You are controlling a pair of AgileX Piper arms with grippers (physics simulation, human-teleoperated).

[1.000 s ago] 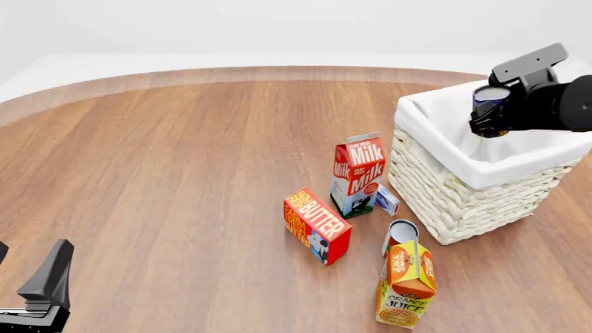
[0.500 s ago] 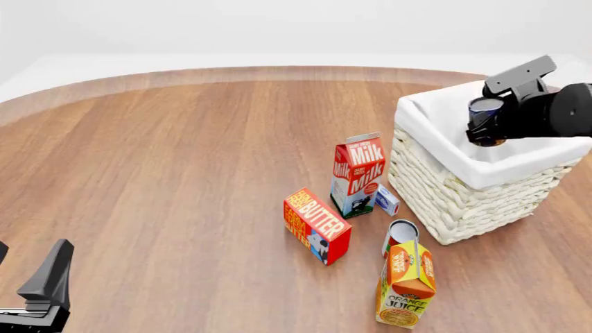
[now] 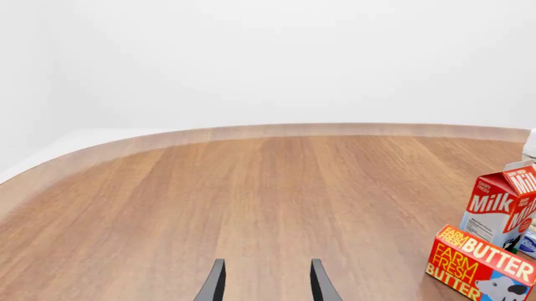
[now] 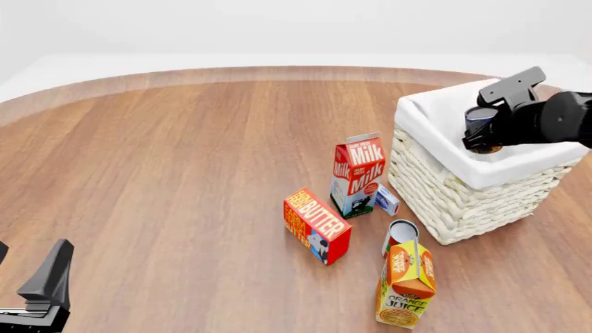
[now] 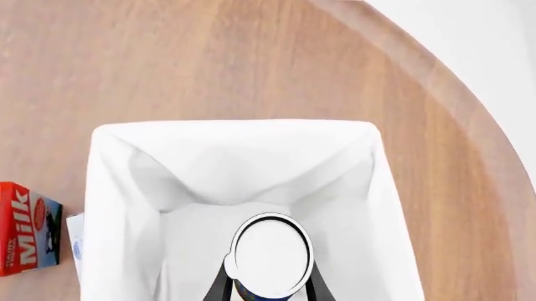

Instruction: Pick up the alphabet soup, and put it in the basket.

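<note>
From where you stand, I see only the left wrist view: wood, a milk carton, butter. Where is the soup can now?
Observer: The alphabet soup is in the right hand, over the basket.
Operator: Is it centred over the opening?
Observer: In the right wrist view the can top has white lining on all sides.
Operator: And the left hand?
Observer: The left hand is open, low at the near left of the table, holding nothing.
</note>
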